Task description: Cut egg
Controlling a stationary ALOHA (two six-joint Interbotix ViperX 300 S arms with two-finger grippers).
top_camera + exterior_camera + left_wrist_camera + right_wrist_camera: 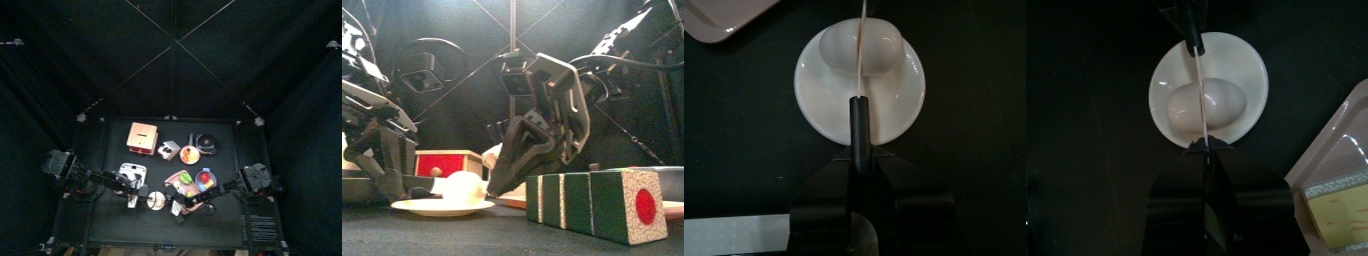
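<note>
A white egg lies on a small white round plate near the table's front. My left gripper is shut on the black handle of a knife. The thin blade stands edge-on across the top of the egg. My right gripper comes from the other side of the plate. Its jaws are closed to a point where the blade's far end meets them, just beside the egg. In the front view the egg sits between the left gripper and the right gripper.
A green and white striped block with a red dot stands at the front right. A red box is behind the plate. A pale tray lies close to the plate. An orange box and a dark bowl are further back.
</note>
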